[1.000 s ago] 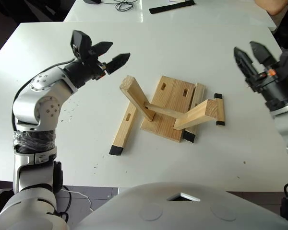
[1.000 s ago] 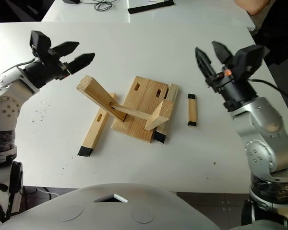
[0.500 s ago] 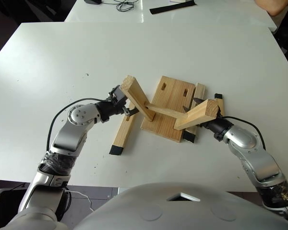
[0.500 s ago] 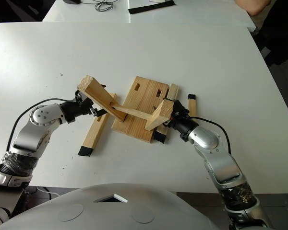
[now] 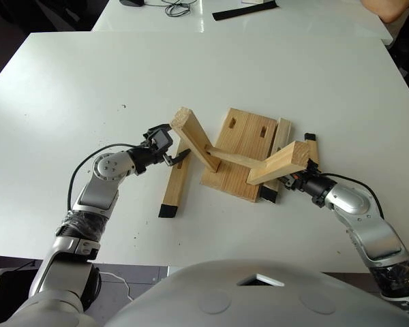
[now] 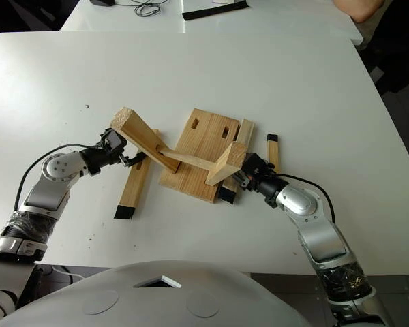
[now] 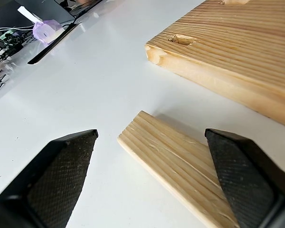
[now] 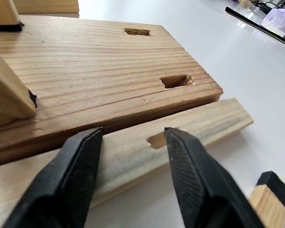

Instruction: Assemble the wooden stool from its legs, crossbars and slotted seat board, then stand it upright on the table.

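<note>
The slotted seat board (image 5: 247, 139) is found lying flat in the middle of the table (image 5: 88, 82), partly covered by a tilted leg-and-crossbar frame (image 5: 235, 158). The left gripper (image 7: 151, 137) is seen spread open astride the end of a loose leg (image 5: 175, 184). The right gripper (image 8: 134, 133) is likewise parted over a second leg (image 8: 199, 121), which lies beside the board with its black-capped near end in view. Contact with either leg cannot be determined.
</note>
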